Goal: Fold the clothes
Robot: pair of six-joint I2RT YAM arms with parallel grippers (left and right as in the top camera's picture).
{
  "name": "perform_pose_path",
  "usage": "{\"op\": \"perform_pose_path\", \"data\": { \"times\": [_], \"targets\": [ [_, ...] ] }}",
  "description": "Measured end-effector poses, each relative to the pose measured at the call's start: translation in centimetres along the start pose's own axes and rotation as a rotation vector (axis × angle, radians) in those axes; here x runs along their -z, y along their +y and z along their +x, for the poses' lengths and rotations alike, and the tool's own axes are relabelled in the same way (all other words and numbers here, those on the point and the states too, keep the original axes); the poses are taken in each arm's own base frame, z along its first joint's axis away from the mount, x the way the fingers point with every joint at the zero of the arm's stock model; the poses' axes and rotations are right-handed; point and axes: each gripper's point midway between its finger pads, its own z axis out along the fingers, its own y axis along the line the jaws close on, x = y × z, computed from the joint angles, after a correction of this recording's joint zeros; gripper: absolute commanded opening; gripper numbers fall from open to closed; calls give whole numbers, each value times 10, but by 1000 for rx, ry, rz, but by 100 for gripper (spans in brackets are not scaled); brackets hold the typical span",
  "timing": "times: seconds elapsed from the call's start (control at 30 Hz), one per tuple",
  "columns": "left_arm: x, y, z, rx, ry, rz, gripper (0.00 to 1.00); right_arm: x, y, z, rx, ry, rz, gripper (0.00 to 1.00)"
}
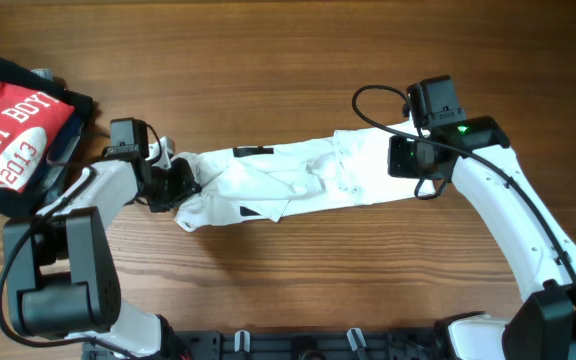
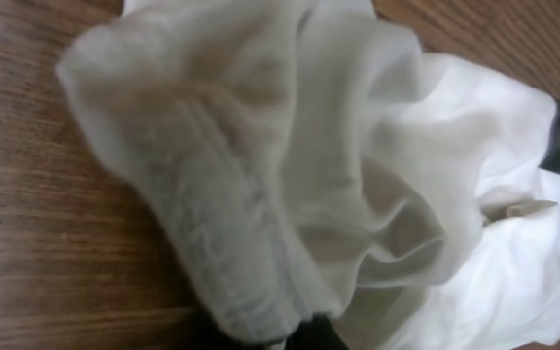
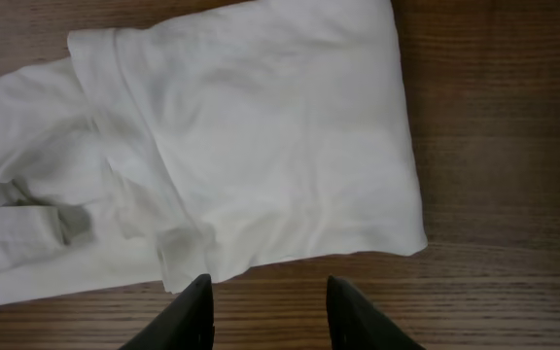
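The clothes, a white T-shirt point(image 1: 298, 180), lie folded into a long band across the middle of the table. Part of a black stripe point(image 1: 253, 151) shows on its top edge. My left gripper point(image 1: 173, 182) is at the band's left end, shut on a bunched hem of the shirt point(image 2: 231, 224); in the left wrist view the fabric fills much of the picture and hides the fingers of the left gripper point(image 2: 299, 335). My right gripper point(image 1: 415, 160) hovers at the right end. In the right wrist view the right gripper point(image 3: 270, 309) is open over bare wood, just off the shirt's edge point(image 3: 261, 146).
A red shirt with white lettering point(image 1: 8, 130) lies on a black garment point(image 1: 80, 105) at the far left, close behind my left arm. A dark rail point(image 1: 298, 345) runs along the table's front edge.
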Motion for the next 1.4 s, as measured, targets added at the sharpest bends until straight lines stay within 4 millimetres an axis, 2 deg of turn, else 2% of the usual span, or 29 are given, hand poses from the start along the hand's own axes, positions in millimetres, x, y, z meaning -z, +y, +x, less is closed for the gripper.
{"op": "perform_pose_path", "data": {
  "times": [0.07, 0.13, 0.2, 0.37, 0.47, 0.53, 0.6, 0.63, 0.67, 0.77, 0.83, 1.03, 1.17, 1.4],
  "targets": [
    [7, 12, 5, 34, 29, -73, 4, 0, -3, 0, -1, -2, 19, 38],
    [23, 38, 9, 96, 58, -204, 4, 0, -10, 0, -17, 0, 43, 38],
    [39, 57, 4, 147, 52, -286, 4, 0, -20, 0, -46, 5, 60, 38],
    [100, 78, -43, 197, -83, -437, 4, 0, -62, -4, -142, 5, 110, 38],
    [139, 83, -64, 230, -157, -502, 4, 1, -77, -2, -164, 17, 126, 38],
    [165, 79, -79, 254, -212, -509, 4, 1, -82, -1, -172, 24, 133, 38],
    [179, 67, -86, 249, -236, -491, 4, 1, -82, 0, -173, 24, 133, 38],
    [182, 52, -87, 230, -240, -458, 4, 1, -82, 0, -173, 24, 133, 38],
    [176, 29, -85, 186, -221, -410, 4, 1, -82, 0, -173, 28, 134, 38],
    [155, -15, -69, 94, -155, -331, 4, 2, -82, 4, -172, 42, 136, 38],
    [135, -59, -50, -2, -103, -269, 4, 2, -83, 6, -172, 50, 137, 38],
    [103, -137, -4, -181, -41, -196, 4, 2, -81, 7, -172, 55, 129, 38],
    [93, -163, 10, -217, -48, -165, 4, 2, -80, 9, -165, 62, 123, 38],
    [83, -196, 24, -277, -71, -113, 6, 2, -80, 11, -164, 71, 124, 38]
  ]
}}
